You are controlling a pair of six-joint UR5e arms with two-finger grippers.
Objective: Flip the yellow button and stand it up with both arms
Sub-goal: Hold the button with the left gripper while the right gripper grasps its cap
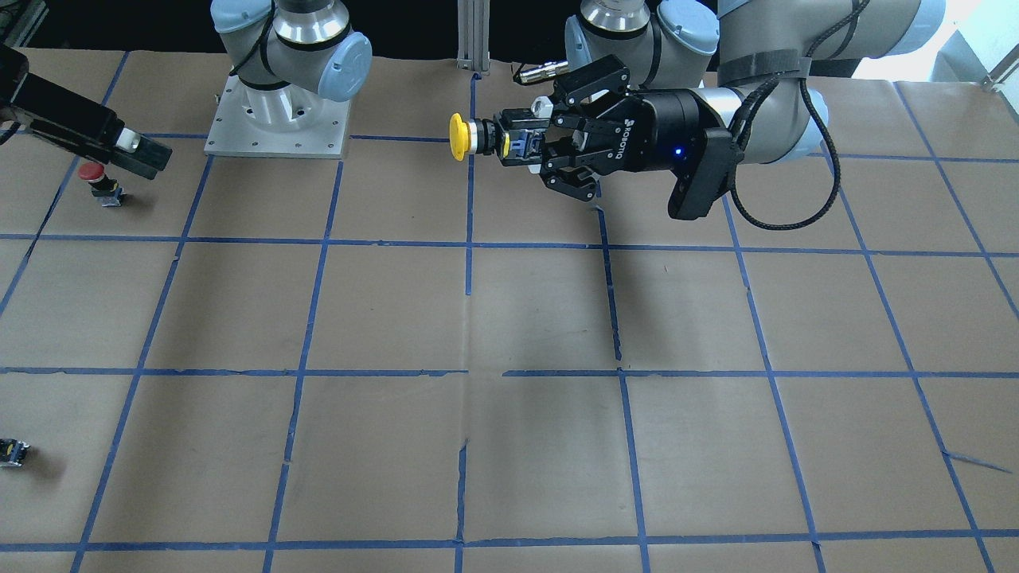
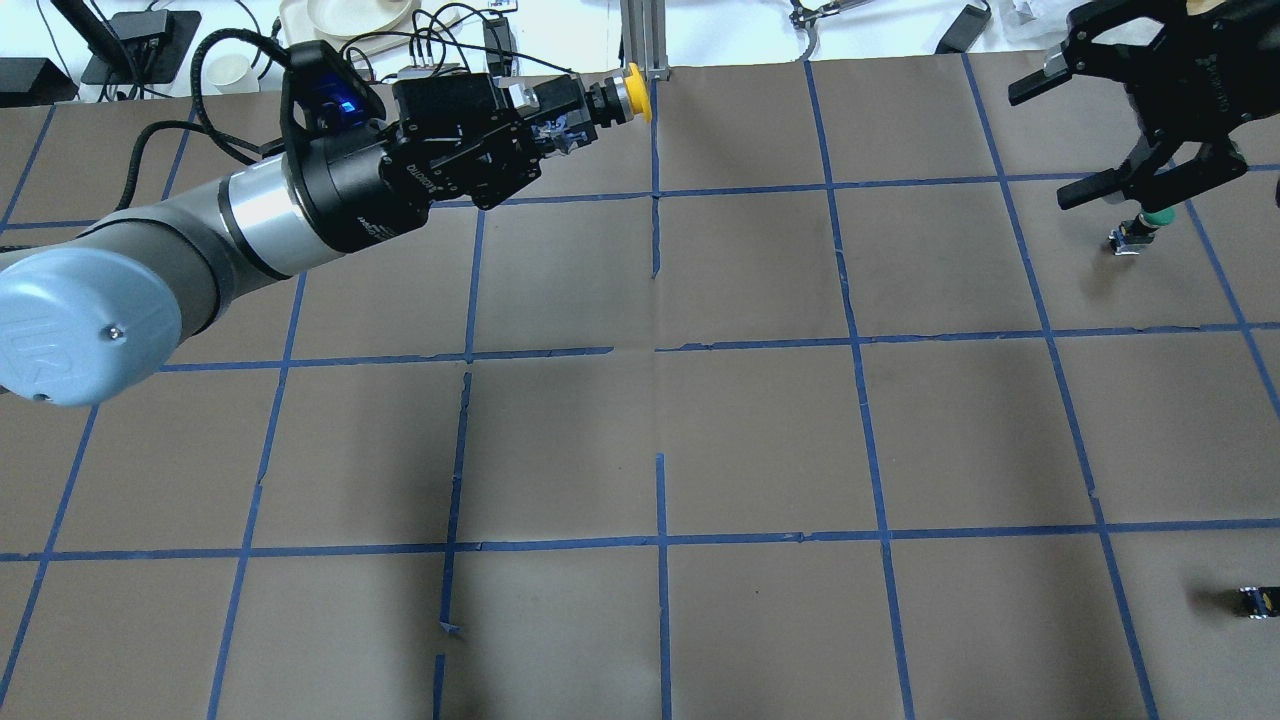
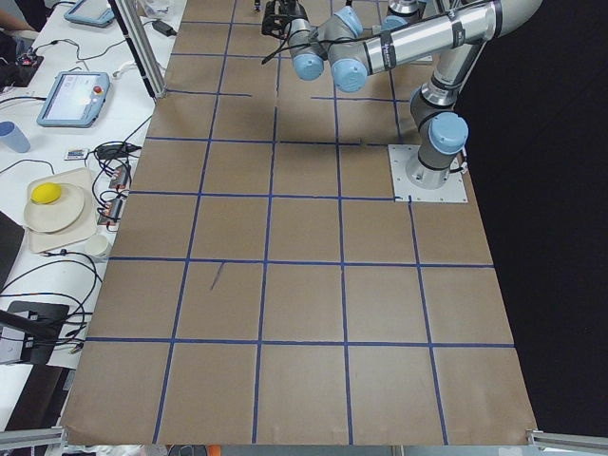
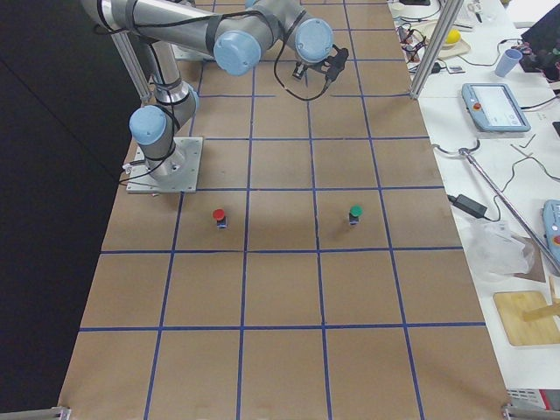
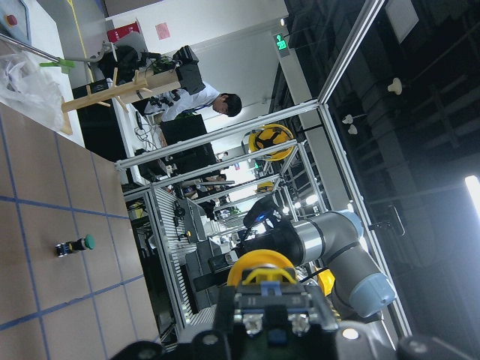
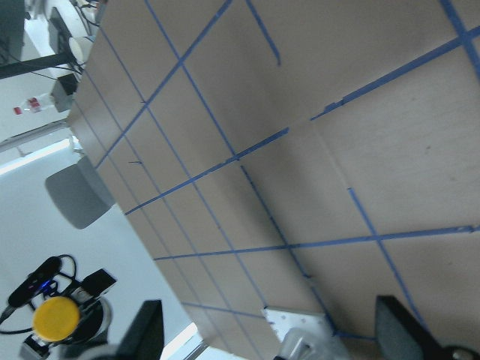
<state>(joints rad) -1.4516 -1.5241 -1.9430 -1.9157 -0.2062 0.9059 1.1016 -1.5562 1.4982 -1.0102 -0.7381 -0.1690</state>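
Left arm [image 2: 150,270]: nearest the overhead lens, its big blue joint cap filling the corner as it reaches in from the left with the wrist laid out level.
Table [image 2: 760,430]: brown paper under a blue tape grid.
Left gripper [image 1: 521,145]: fingers pressed in on the dark base of the yellow button [image 1: 466,137], and it looks a firm pinch.
Right gripper [image 2: 1036,148]: fingers spread wide with nothing between them, far off on the right side and well apart from the catch.
Yellow button: up off the table in the left gripper's hold, lying sideways. Its long axis is level and the cap points away from that gripper toward the right arm's half.
Key relation: the cap end is the free end and it faces the right gripper, so the base is taken and the cap and collar are on offer. The handover looks not yet begun. The right gripper would likely have to cross the table and line up along that level axis.
In the way: no object shows in the air between the two grippers.
Red button [image 1: 95,173]: standing on the table close under the right gripper in the front view.
Green button [image 2: 1150,222]: also near the right gripper, seen from overhead.
Dark block [image 2: 1255,600]: small and off at the right edge.
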